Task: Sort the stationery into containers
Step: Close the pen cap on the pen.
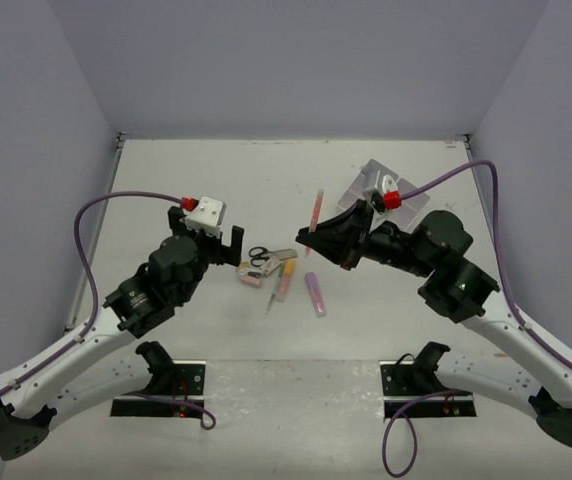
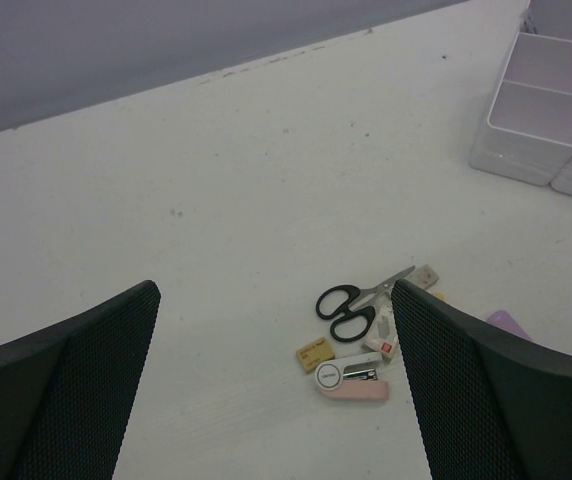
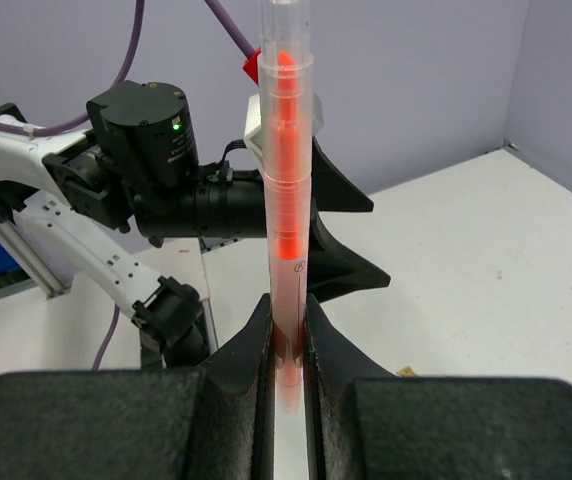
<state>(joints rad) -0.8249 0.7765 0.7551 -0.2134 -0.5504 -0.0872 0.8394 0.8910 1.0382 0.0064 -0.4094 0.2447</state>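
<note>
Nearest to the arm bases we see the purple marker [image 1: 315, 293]. It lies flat on the worktop [image 1: 166, 180], a little apart from the other things and on their right side. To the left of it lies the orange marker [image 1: 285, 282], with a thin grey pen [image 1: 272, 294] close along it. At the left end of this group is a pink stapler [image 1: 249, 281]. Just behind these lie the scissors [image 1: 259, 254] with black handles. In the left wrist view the scissors [image 2: 351, 303] have their blades together, and some small erasers lie close around the handles.

The left gripper [image 1: 234, 243] hangs above the worktop, just to the left of the scissors. Its two fingers are spread wide and there is nothing between them; through this gap its own camera looks down at the group of stationery.

The right gripper [image 1: 318, 237] is on the other side of the group, raised above the worktop. It is clenched around the lower end of a clear pen [image 1: 316, 208] that has red-orange colour inside. In the right wrist view the clear pen [image 3: 286, 150] stands straight out from between the two fingers.

Farthest from us, the white box [image 1: 391, 190] stands on the worktop behind the right arm, which hides part of it. The left wrist view shows its square compartments at the far right.
</note>
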